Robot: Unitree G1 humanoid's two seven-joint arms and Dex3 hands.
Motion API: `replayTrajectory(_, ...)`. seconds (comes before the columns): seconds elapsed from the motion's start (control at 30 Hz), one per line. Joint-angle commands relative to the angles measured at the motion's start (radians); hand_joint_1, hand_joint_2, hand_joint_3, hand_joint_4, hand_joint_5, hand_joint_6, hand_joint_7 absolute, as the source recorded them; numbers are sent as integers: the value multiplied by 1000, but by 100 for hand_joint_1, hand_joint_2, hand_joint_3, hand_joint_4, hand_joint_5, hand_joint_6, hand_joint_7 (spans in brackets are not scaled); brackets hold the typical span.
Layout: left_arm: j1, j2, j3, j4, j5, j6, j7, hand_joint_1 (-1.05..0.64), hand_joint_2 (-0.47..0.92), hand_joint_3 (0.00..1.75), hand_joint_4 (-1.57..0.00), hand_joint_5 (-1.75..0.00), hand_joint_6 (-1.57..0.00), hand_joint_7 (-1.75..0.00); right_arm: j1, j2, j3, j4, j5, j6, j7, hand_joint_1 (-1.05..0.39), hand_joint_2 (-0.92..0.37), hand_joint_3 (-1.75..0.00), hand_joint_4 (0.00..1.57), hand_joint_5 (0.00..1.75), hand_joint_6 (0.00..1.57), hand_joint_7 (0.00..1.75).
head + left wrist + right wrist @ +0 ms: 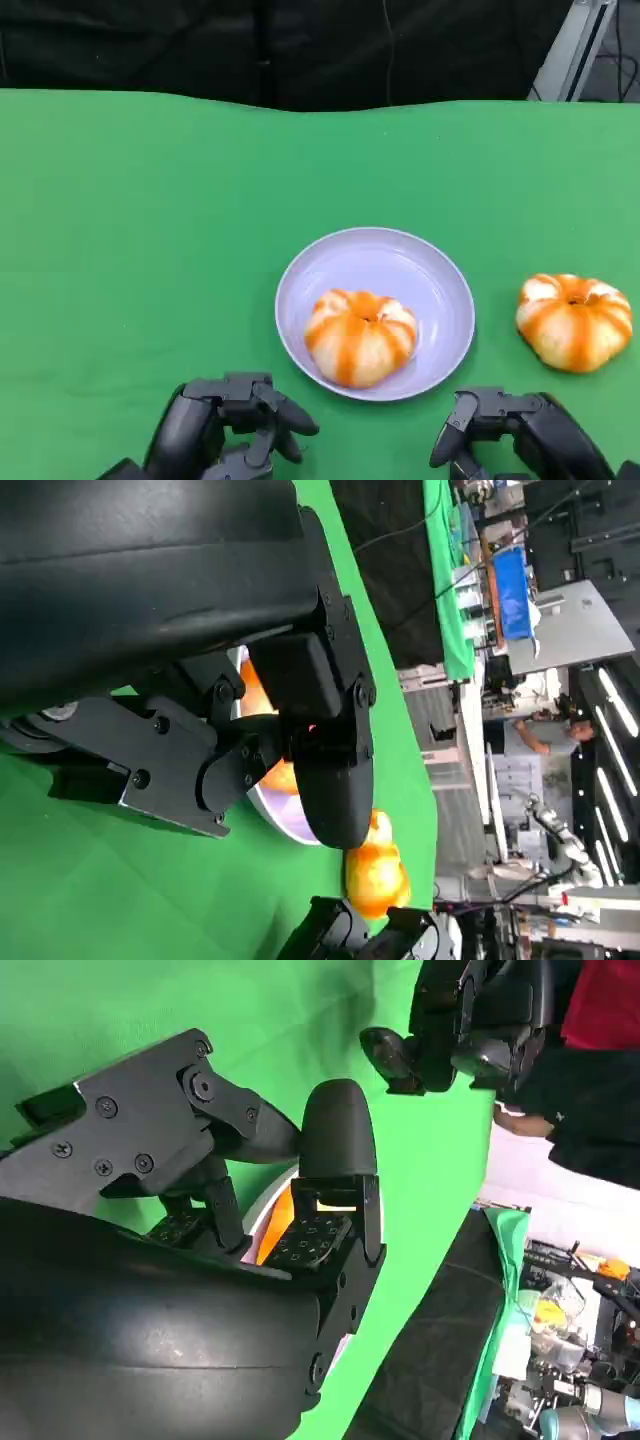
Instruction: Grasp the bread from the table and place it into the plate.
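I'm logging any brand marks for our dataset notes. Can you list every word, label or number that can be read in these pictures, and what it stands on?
None can be read.
The bread in the plate, the second bread and the green table carry no text.
The left hand and right hand show no marking.
Background clutter in the wrist views is too small and blurred to read.
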Motion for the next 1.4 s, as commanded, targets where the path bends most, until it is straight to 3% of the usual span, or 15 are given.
replayTrajectory(0.03,-3,12,-12,4,1,-7,0,-4,55,112,-91,-160,-96,-126,4,-16,-7,-5,9,6,1,-13,-62,-95,82,147,85,115)
replayTrajectory(1.4,-8,19,-44,-8,32,15,27,-5,54,113,-87,-158,-93,-127,-2,-20,-10,3,13,-4,7,-13,-63,-93,80,147,85,113)
